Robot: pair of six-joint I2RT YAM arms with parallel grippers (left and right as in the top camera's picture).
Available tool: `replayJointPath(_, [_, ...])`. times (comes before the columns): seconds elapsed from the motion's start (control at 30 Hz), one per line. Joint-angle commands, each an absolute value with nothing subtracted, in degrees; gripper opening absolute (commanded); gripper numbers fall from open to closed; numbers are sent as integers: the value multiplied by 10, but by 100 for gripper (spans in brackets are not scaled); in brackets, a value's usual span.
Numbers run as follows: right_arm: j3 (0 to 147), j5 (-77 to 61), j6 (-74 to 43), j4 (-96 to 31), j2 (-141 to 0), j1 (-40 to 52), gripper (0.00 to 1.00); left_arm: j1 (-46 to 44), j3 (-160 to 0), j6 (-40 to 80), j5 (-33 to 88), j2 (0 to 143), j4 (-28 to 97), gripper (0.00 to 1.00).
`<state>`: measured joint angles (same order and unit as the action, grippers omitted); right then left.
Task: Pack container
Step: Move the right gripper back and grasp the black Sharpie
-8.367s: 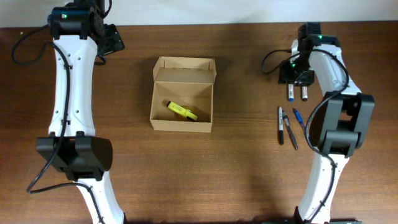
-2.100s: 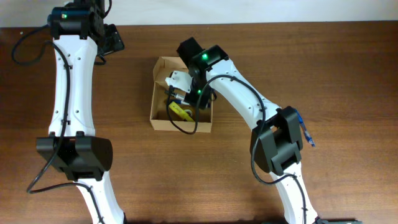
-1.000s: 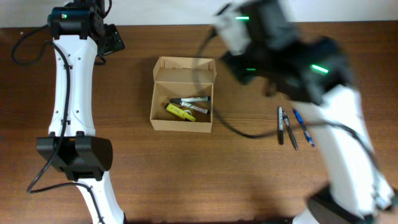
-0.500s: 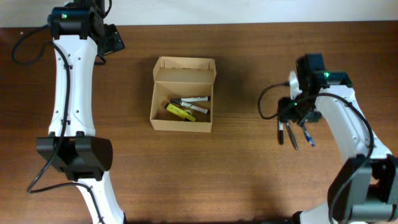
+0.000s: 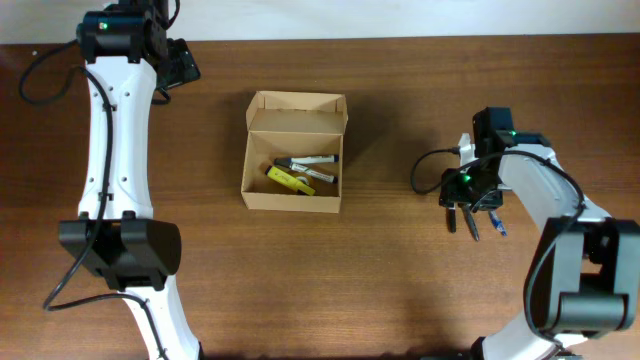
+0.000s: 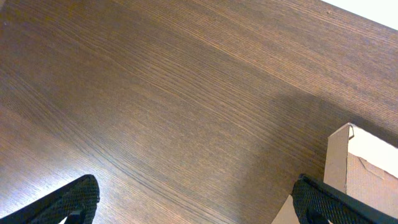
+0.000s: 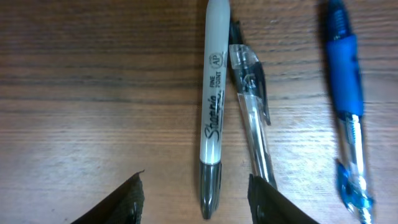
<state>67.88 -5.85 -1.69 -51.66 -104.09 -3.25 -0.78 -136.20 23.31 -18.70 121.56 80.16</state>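
The container is an open tan cardboard box with its flap lid standing at the back. Inside lie a yellow highlighter and two markers. On the table at the right lie a grey Sharpie marker, a clear pen and a blue pen. My right gripper hangs open low over them, its fingers either side of the Sharpie's dark cap end, and grips nothing. My left gripper stands wide open over bare wood at the far left, empty.
A corner of the box shows at the right edge of the left wrist view. The white left arm runs down the table's left side. The right arm bends over the pens.
The right arm swung away from the box to the right and settled over the pens, shifting slightly toward the front. Two markers now lie in the box. The left arm has not moved.
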Motion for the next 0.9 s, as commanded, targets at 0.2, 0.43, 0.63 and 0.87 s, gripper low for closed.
replayJointPath(0.2, [671, -69, -25, -492, -1115, -27, 49, -7, -1371, 226, -193, 1216, 802, 100])
replayJointPath(0.43, [671, -39, -50, -470, -1136, -8, 17, -7, -1371, 226, -193, 1216, 802, 100])
replayJointPath(0.63, [689, -39, -49, -479, -1126, 8, 4, -7, -1371, 226, -193, 1216, 802, 100])
replayJointPath(0.87, [844, -39, 10, -559, -1034, 59, 4, -7, -1371, 226, -193, 1216, 802, 100])
